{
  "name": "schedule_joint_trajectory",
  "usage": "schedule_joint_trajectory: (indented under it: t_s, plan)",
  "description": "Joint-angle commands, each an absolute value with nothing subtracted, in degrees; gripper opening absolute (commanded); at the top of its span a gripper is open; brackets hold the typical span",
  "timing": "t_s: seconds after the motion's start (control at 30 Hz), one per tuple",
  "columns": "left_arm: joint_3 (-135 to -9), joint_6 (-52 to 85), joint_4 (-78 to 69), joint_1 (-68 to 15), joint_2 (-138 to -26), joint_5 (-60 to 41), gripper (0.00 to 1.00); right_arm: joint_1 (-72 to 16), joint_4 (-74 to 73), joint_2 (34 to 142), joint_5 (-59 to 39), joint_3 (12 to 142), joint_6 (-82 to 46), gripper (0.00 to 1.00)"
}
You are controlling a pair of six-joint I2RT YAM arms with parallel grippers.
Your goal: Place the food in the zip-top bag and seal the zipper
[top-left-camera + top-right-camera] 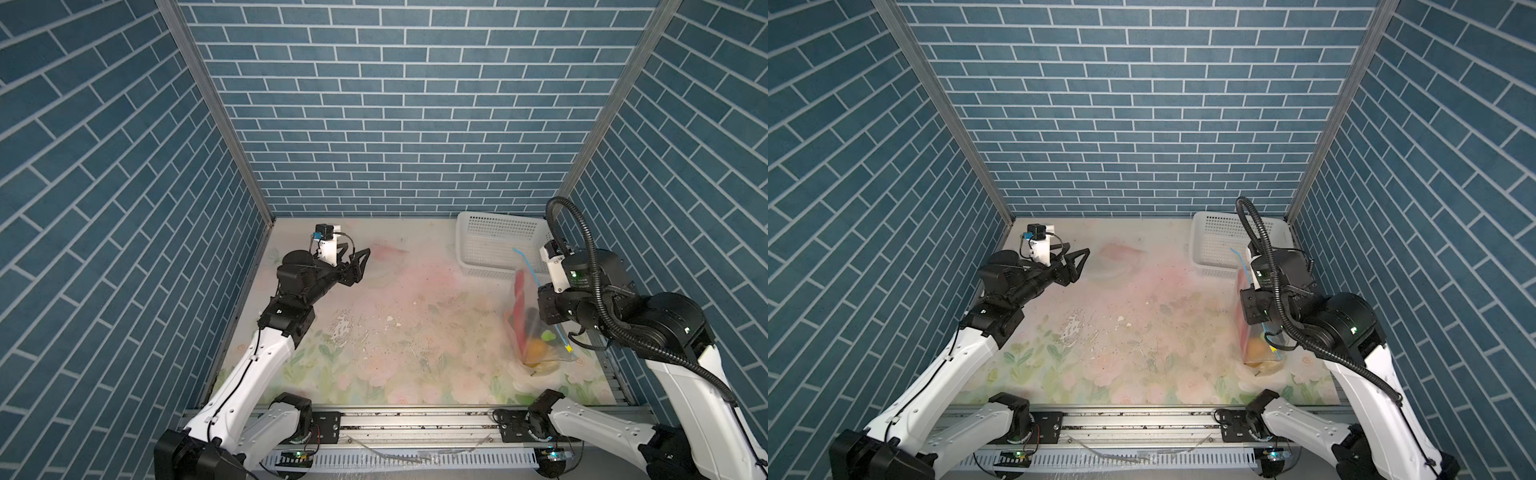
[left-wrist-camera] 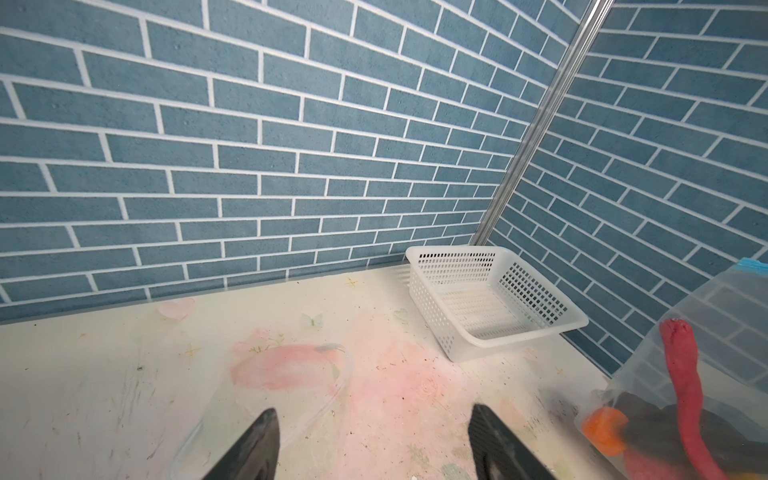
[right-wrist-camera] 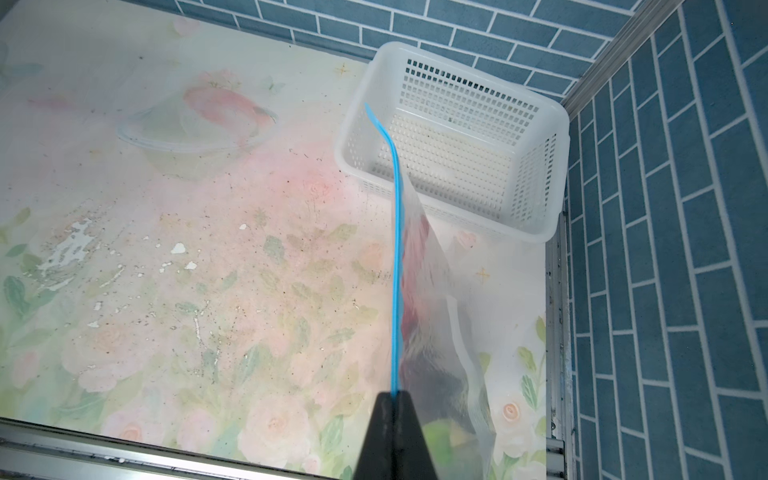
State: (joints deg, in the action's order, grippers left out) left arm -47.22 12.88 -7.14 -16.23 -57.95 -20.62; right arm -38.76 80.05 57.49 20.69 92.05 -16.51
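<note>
Over on the left, the left gripper point(image 1: 362, 266) hovers above the floral surface point(image 1: 395, 332), jaws spread wide and holding nothing. Just past it is a faded pink print on the table top. Further right, the white basket point(image 1: 490, 249) is tucked into the far corner. In front of it hangs the zip-top bag point(image 1: 528, 324), and the food is inside: a red strip point(image 2: 685, 382), an orange piece point(image 2: 604, 428) and black lumps point(image 2: 648, 419). The right gripper point(image 3: 394, 399) is pressed together, pinching the blue zipper point(image 3: 397, 270).
</note>
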Motion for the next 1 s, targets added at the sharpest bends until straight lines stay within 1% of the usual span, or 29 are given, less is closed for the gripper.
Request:
schedule_joint_trajectory:
  t_s: [0.0,0.2,0.33,0.53,0.73,0.97]
  plan:
    - [-46.7,13.1,-8.0,-16.8,-58.8,-20.5,0.73,-38.5,74.7,59.1,19.6,86.7,-16.1,0.00]
    - [-45.6,12.8,-7.6,-16.7,-60.1,-19.5,0.73,-38.4,63.7,62.2,10.9,78.7,-17.7,0.00]
    - [-45.4,13.1,-7.6,-16.8,-60.9,-19.3,0.73,-38.4,59.5,65.7,5.8,77.3,-20.2,0.00]
    - [-44.3,13.3,-7.3,-16.8,-60.5,-17.9,0.73,-38.5,53.7,67.8,3.9,76.3,-25.5,0.00]
    - [-42.1,15.0,-7.6,-16.8,-58.8,-16.8,0.73,-39.9,43.8,68.9,2.0,71.4,-32.5,0.00]
    - [-38.7,18.4,-8.5,-16.8,-56.7,-15.8,0.73,-43.0,34.0,73.5,3.2,68.3,-36.7,0.00]
